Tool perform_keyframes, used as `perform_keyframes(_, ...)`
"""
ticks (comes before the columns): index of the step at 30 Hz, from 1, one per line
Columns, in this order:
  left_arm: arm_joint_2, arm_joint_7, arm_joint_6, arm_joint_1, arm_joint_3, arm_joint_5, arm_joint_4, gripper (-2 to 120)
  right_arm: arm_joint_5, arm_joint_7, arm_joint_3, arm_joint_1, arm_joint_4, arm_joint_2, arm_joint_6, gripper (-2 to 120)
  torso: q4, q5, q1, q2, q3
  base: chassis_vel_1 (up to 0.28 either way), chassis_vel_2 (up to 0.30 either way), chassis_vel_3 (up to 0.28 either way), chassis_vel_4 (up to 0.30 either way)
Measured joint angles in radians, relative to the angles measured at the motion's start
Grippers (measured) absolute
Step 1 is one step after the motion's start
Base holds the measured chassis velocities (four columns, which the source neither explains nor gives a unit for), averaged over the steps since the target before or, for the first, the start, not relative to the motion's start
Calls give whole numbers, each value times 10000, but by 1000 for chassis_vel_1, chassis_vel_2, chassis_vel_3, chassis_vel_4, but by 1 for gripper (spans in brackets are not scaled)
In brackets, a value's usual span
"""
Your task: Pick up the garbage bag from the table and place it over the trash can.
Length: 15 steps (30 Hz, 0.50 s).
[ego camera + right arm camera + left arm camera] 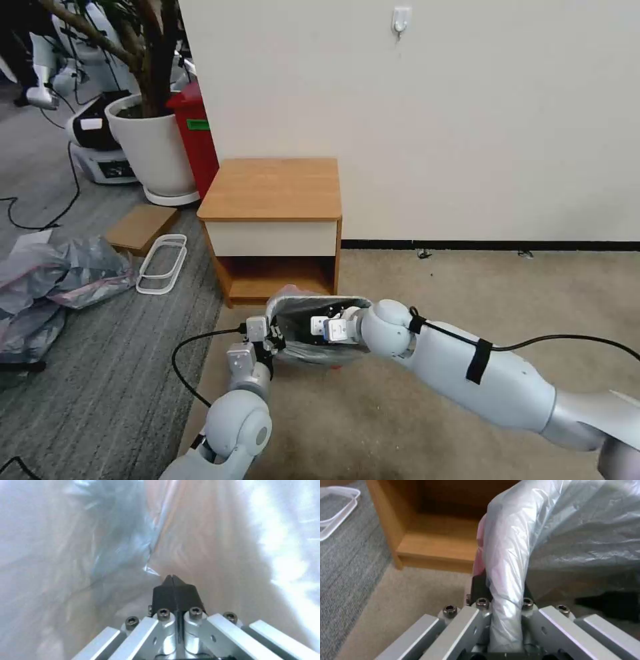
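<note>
hands 2 (277,341) (320,328) | garbage bag 1 (313,353) | table 1 (270,190) | plant pot 1 (157,150)

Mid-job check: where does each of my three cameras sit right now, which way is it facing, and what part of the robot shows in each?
Head: high up, looking forward and down at the orange-brown wooden nightstand table; both arms show.
Left wrist: behind the left gripper, facing the table's lower shelf; its fingers pinch the thin translucent grey garbage bag.
Right wrist: behind the right gripper, fingertips together, inside the bag.
Shared: the bag in all three; the table in head and left wrist.
</note>
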Motion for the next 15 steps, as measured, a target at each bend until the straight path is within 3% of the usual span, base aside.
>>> perform_keyframes(4,39,-149,18,-8,-21,-579,19,1,475,14,85,109,1132,-819,10,0,2,2,0,0,0,0,0,0,0)
perform_keyframes(6,70,-300,136,5,-22,-1042,-99,1,942,41,413,64,1884,-1481,30,0,1,0,0,0,0,0,0,0,0)
perform_keyframes(8,104,-545,329,120,-23,-1720,-375,1,1826,150,1440,-428,3242,-2758,153,0,2,4,0,0,0,0,0,0,0)
perform_keyframes(9,104,-545,329,120,-23,-1720,-375,1,1826,150,1440,-428,3242,-2758,153,0,2,4,0,0,0,0,0,0,0)
perform_keyframes(12,198,-968,659,41,-3,-2762,-605,1,3600,950,3664,-1768,4978,-4556,534,0,-5,-2,1,0,-2,0,0,0,0)
perform_keyframes(13,254,-1115,800,20,11,-3101,-711,1,4114,1333,4991,-2630,5470,-4956,668,0,-7,1,1,2,-2,0,0,0,0)
perform_keyframes(14,254,-1115,800,20,11,-3101,-711,1,4114,1333,4991,-2630,5470,-4956,668,0,-7,1,1,2,-2,0,0,0,0)
perform_keyframes(15,322,-1299,940,-17,35,-3429,-794,1,4468,1671,6217,-3511,5811,-5108,820,0,-4,-5,0,2,-2,0,0,0,0)
